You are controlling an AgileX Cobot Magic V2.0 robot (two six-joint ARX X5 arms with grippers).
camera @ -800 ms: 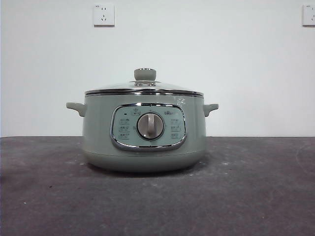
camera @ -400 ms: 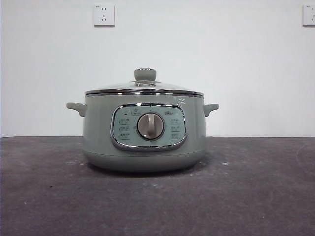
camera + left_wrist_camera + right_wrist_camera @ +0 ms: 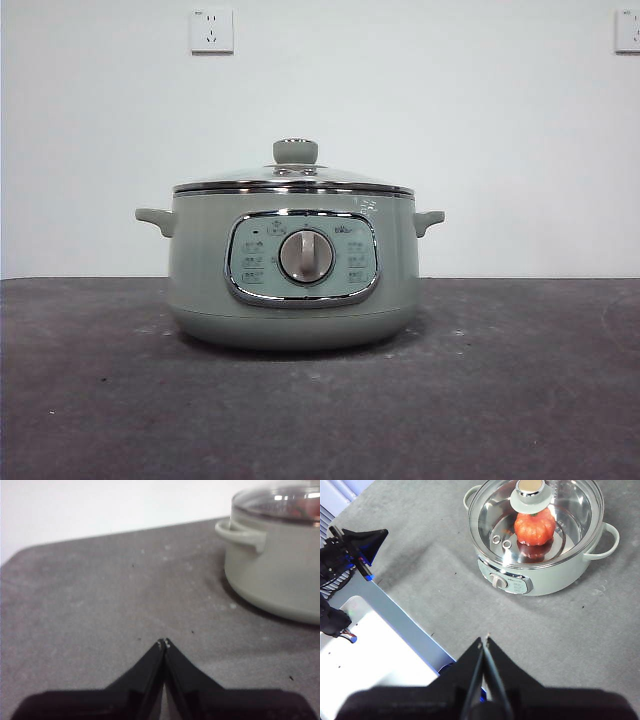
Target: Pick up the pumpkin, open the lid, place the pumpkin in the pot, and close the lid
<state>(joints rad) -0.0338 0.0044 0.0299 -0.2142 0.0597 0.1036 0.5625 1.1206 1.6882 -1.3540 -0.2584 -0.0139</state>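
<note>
Left gripper (image 3: pixel 163 643): two matte black, wedge-shaped jaws tapering to thin tips with tiny pale specks. Right gripper (image 3: pixel 484 641): the same black tapered jaws, a pale sliver of light between their edges.

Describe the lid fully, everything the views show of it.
The lid is a shallow dome of clear glass with a shiny chrome rim and a round sage-green knob on top. It sits level and closed on the pot, its rim resting on the pot's edge. Through the glass, the pumpkin shows inside. Neither hand touches it.
</note>
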